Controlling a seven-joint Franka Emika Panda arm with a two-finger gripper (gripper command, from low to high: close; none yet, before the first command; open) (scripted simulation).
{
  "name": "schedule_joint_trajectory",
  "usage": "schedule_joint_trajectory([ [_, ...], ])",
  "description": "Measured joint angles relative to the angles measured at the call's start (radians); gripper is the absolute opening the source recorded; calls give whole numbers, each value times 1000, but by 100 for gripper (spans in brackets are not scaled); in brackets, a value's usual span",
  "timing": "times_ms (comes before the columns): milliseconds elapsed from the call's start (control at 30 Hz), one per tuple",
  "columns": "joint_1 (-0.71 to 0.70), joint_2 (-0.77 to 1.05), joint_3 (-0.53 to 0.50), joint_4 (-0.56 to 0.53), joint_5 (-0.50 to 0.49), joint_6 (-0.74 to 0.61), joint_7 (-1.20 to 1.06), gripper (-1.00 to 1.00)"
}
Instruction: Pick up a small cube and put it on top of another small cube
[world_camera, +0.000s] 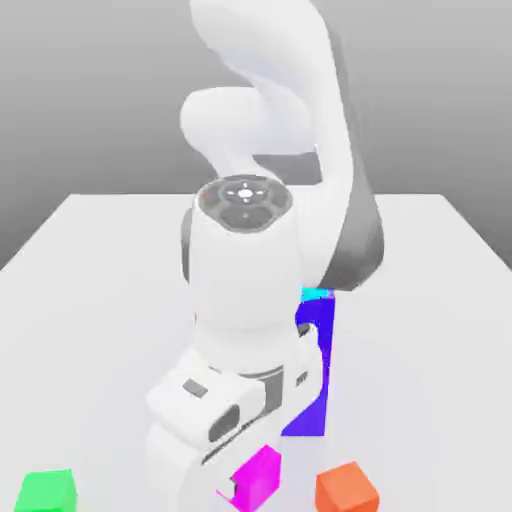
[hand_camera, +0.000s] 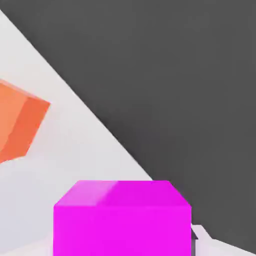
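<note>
The gripper (world_camera: 232, 487) is closed on the magenta cube (world_camera: 256, 479), which sits at the bottom of the exterior view, just right of the frame's centre line. In the hand view, the magenta cube occupies the near foreground, with its front face and top face visible; a pale fingertip (hand_camera: 201, 232) shows against one side of it. The orange cube (world_camera: 346, 489) is located at the lower right of the exterior view, apart from the magenta cube, and is seen in the hand view as well. The green cube (world_camera: 47, 491) is located in the lower left corner of the exterior view. The tall blue block (world_camera: 313, 375) stands upright behind the gripper, right of centre, partly hidden by the white arm (world_camera: 247, 270). A cyan surface (world_camera: 316, 293) is visible at the top of the blue block. The white counter (world_camera: 420, 330) carries the cubes and the block.
</note>
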Motion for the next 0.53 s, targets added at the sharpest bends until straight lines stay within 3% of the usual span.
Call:
schedule_joint_trajectory([
  [267,-215,-10,-60,46,43,-52,-344,-100],
  [400,-247,95,-63,59,51,41,-391,-100],
  [433,-249,120,-63,61,53,64,-393,100],
  [533,-249,120,-63,61,53,64,-393,100],
])
